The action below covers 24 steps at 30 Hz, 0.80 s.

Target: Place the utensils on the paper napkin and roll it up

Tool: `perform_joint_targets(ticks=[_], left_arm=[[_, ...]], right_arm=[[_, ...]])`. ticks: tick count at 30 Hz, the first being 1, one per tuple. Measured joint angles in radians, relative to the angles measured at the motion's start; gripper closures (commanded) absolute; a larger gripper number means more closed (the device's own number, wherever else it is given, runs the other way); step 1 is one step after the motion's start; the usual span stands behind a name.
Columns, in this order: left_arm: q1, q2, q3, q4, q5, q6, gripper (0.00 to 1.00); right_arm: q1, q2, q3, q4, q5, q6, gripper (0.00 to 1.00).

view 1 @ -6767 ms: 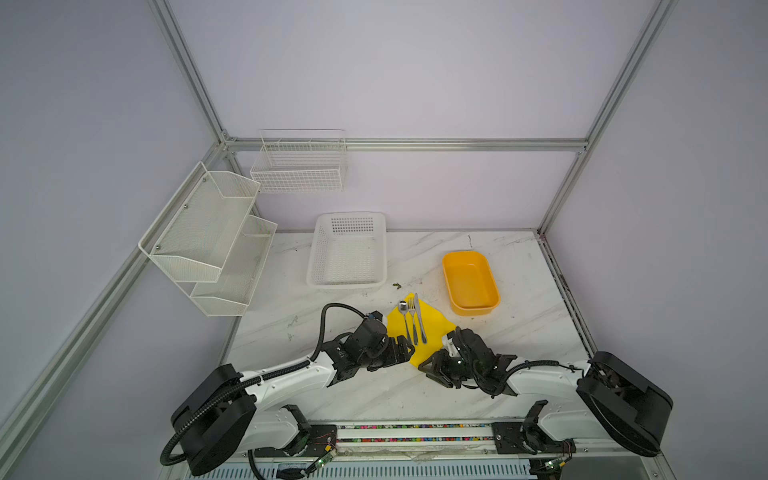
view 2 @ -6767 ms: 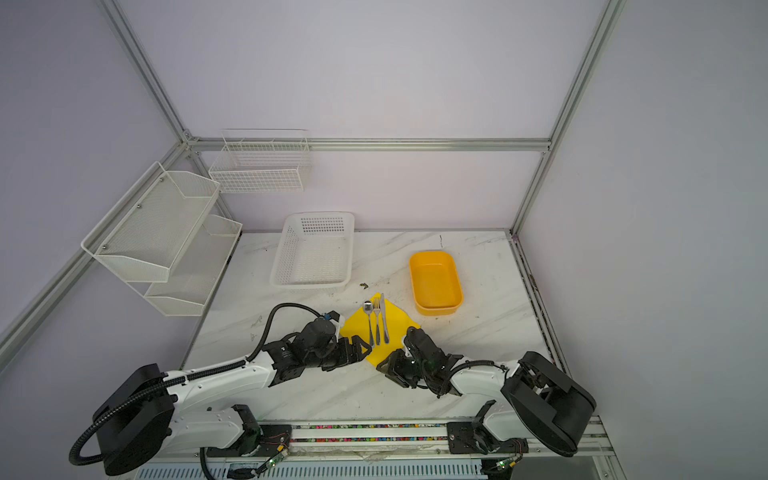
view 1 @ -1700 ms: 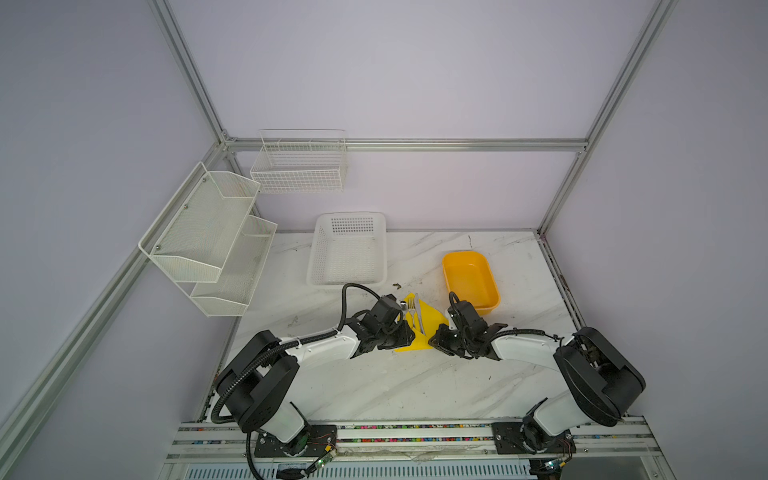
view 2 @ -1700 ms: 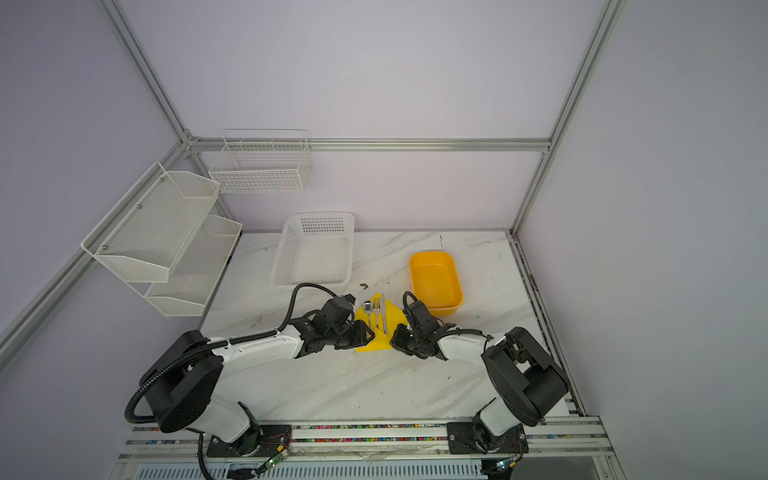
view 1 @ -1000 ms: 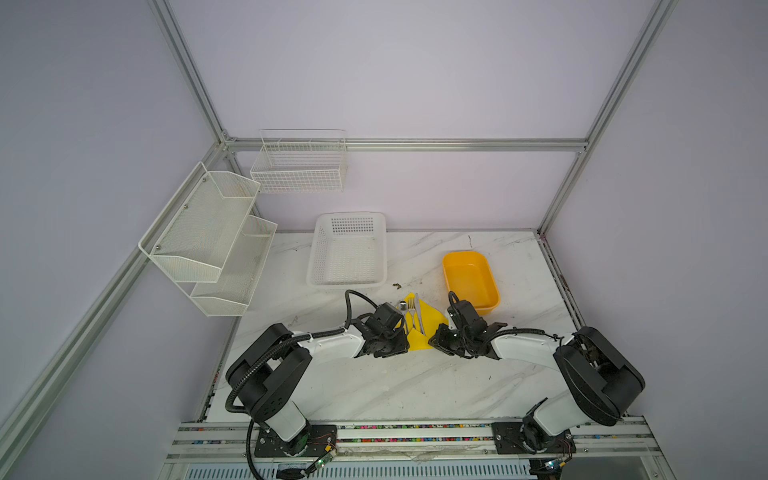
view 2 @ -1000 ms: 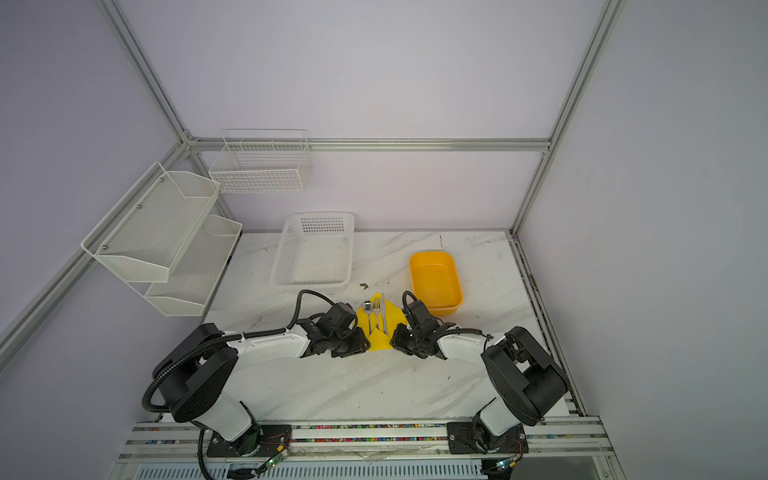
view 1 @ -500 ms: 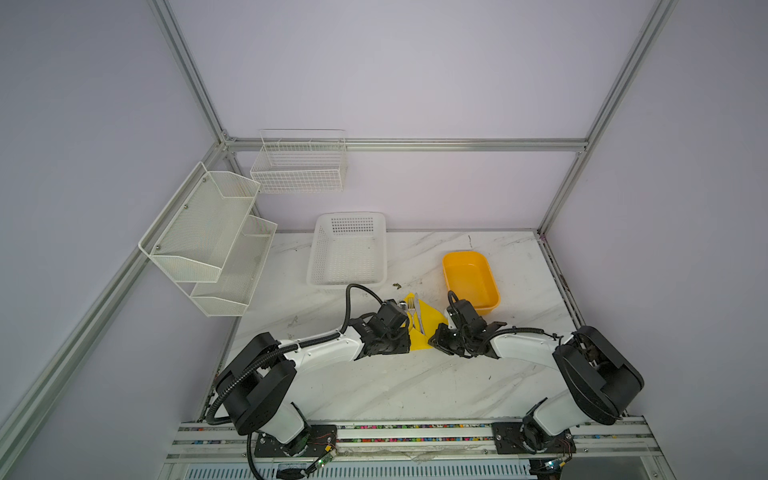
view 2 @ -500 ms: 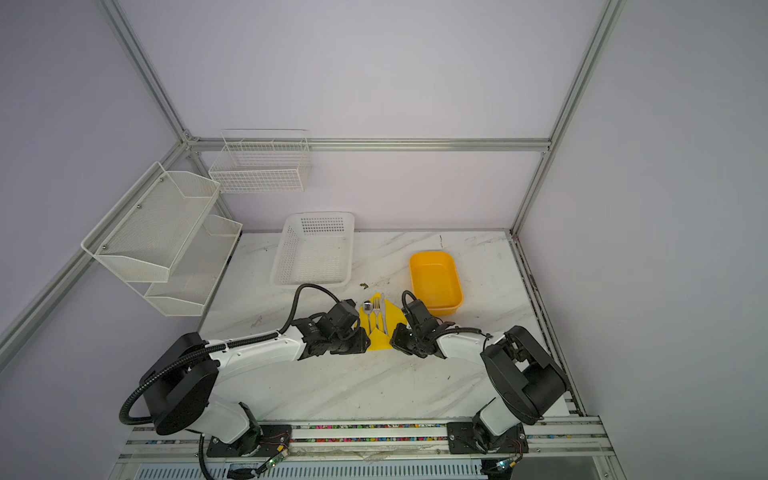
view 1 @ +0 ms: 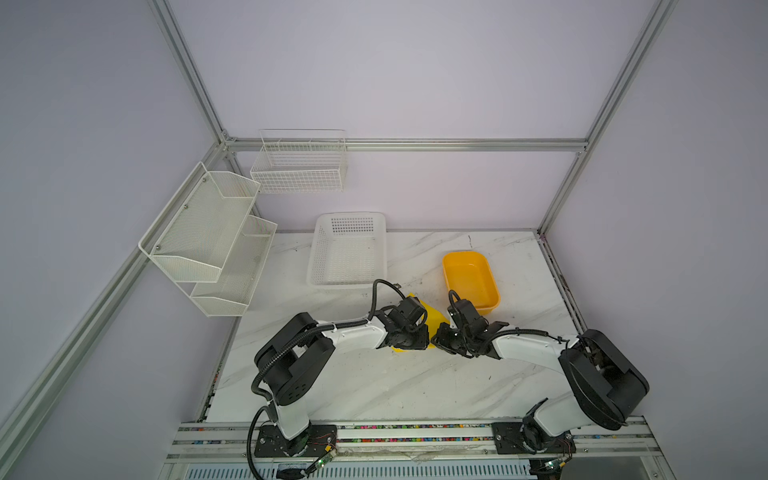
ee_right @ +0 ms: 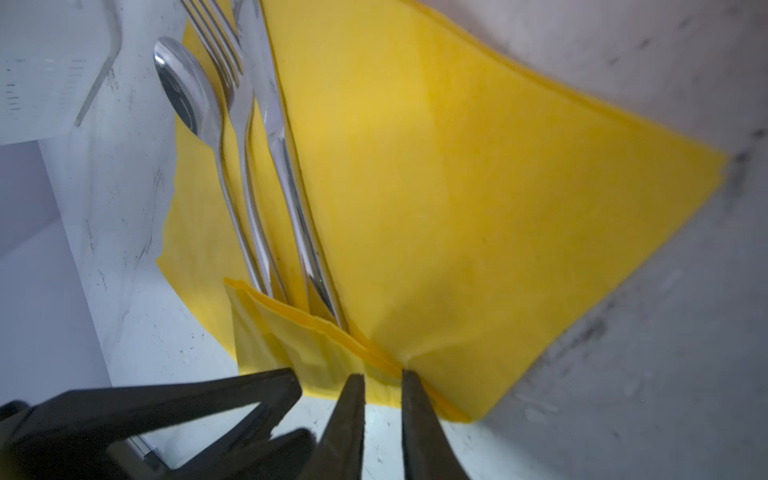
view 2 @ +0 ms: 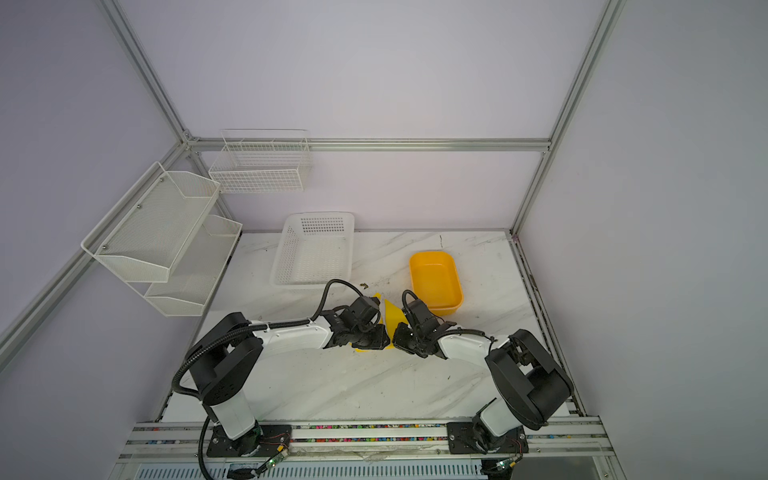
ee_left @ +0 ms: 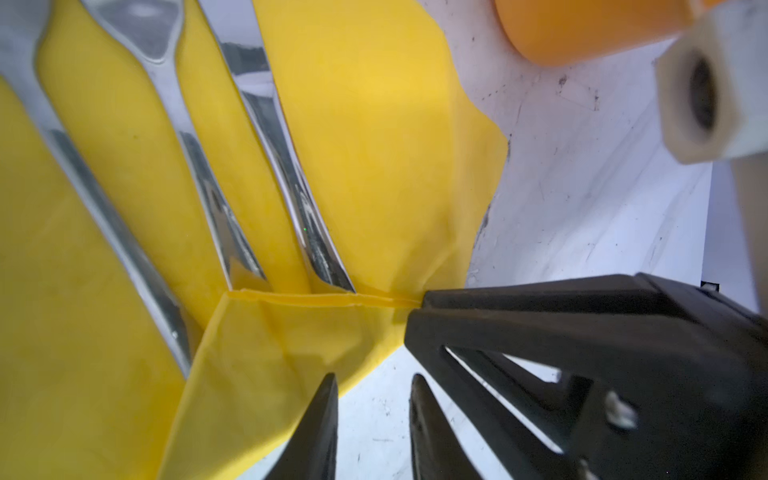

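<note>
The yellow paper napkin (ee_right: pixel 457 187) lies on the marble table, and both top views show only a strip of it between the two wrists (view 1: pixel 434 320) (view 2: pixel 392 318). The utensils lie side by side on it: spoon (ee_right: pixel 183 91), fork (ee_right: pixel 220 54) and knife (ee_right: pixel 266 83). Its near corner is folded up over their handle ends (ee_left: pixel 291 174). My right gripper (ee_right: pixel 381 378) is shut on the fold's edge, which puckers at its tips. My left gripper (ee_left: pixel 372 384) stands open by a narrow gap, with bare table between its fingers and one finger (ee_left: pixel 328 395) overlapping the flap's edge.
An orange-yellow plastic tub (view 1: pixel 446 274) stands just behind my right gripper (view 1: pixel 442 336). A white perforated basket (view 1: pixel 316 257) sits at the back. Mesh shelves (view 1: pixel 208 237) and a wire basket (view 1: pixel 299 166) hang on the walls. My left gripper (view 2: pixel 376 338) nearly touches the right one.
The napkin's near corner, flat several seconds ago, now lies folded over the handles. Over the last second my left gripper has edged in and narrowed its jaws. The right arm has hardly moved.
</note>
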Motion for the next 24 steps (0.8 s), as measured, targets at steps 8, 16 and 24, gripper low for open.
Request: perform_joint_targets(ticks=[8, 16, 24], left_arm=[[0.000, 0.027, 0.001, 0.015, 0.016, -0.016, 0.73], [0.000, 0.027, 0.001, 0.016, 0.021, -0.016, 0.73], [0.000, 0.027, 0.001, 0.016, 0.023, -0.021, 0.72]], right_arm=[[-0.044, -0.073, 0.021, -0.051, 0.089, -0.021, 0.80], [-0.161, 0.002, 0.185, -0.072, 0.142, -0.109, 0.80], [-0.255, 0.058, 0.227, -0.116, 0.201, -0.142, 0.79]])
